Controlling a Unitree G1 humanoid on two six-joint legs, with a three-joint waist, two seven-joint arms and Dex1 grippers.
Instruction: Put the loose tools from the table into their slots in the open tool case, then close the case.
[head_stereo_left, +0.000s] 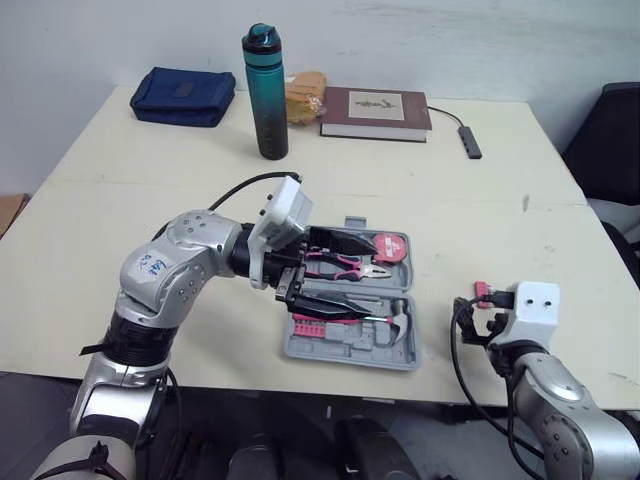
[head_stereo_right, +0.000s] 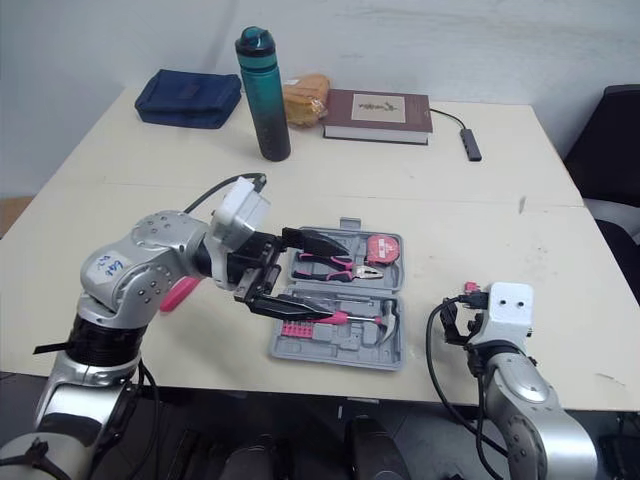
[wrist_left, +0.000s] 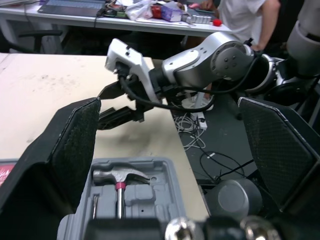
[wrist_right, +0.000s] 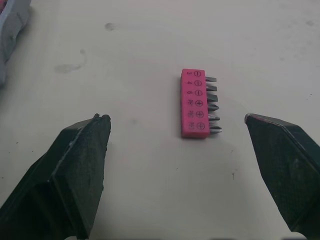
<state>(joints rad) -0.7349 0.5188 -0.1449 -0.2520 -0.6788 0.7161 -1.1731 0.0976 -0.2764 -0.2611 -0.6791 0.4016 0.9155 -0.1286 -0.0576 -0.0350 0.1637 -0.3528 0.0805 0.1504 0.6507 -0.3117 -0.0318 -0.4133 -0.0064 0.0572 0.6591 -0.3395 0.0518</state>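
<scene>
The grey tool case (head_stereo_left: 340, 348) lies open near the table's front edge. In it are pink-handled pliers (head_stereo_left: 345, 266), a red tape measure (head_stereo_left: 391, 247), a hammer (wrist_left: 120, 176) and a pink row of bits (head_stereo_left: 308, 327). My left gripper (head_stereo_left: 368, 280) hovers open over the case, with nothing between its fingers (wrist_left: 75, 145). A loose pink bit holder (wrist_right: 197, 103) lies on the table to the right of the case. My right gripper (wrist_right: 176, 120) is low over it and open, one finger on each side. A pink tool (head_stereo_right: 180, 293) lies under my left forearm.
Along the table's far edge stand a teal bottle (head_stereo_left: 265, 92), a blue pouch (head_stereo_left: 183, 96), a snack bag (head_stereo_left: 305, 96), a brown book (head_stereo_left: 376, 112) and a dark cable hub (head_stereo_left: 470, 141). A black chair (head_stereo_left: 612, 140) is at the right. A person (wrist_left: 245, 17) stands beyond the table.
</scene>
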